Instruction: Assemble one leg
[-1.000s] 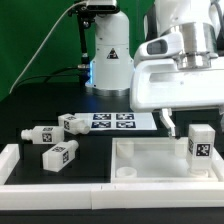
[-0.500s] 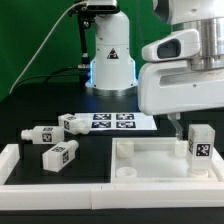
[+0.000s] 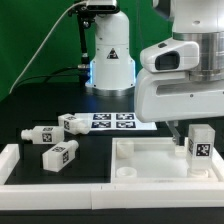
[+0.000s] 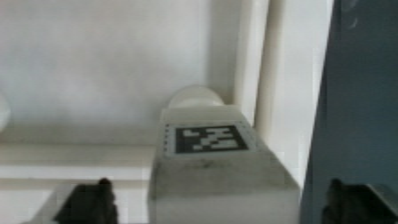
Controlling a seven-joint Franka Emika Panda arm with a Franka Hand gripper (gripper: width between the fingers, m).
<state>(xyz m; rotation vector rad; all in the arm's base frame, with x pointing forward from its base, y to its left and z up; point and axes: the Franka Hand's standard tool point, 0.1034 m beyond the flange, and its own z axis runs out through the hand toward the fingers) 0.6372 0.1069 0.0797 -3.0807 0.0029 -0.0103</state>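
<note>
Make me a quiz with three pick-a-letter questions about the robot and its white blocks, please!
1. Where is the standing leg?
A. up in the air
B. inside the white tabletop
C. on the floor

2. How many more of them lie on the black table?
A. one
B. three
C. six

3. How is the gripper?
A. open
B. shut on a lying block
C. shut on a cable

Answers:
1 B: its lower end sits inside the tabletop's rim, at the exterior view's right.
2 B: three loose legs lie at the exterior view's left.
3 A: the wrist view shows gaps between the fingers and the leg.
</note>
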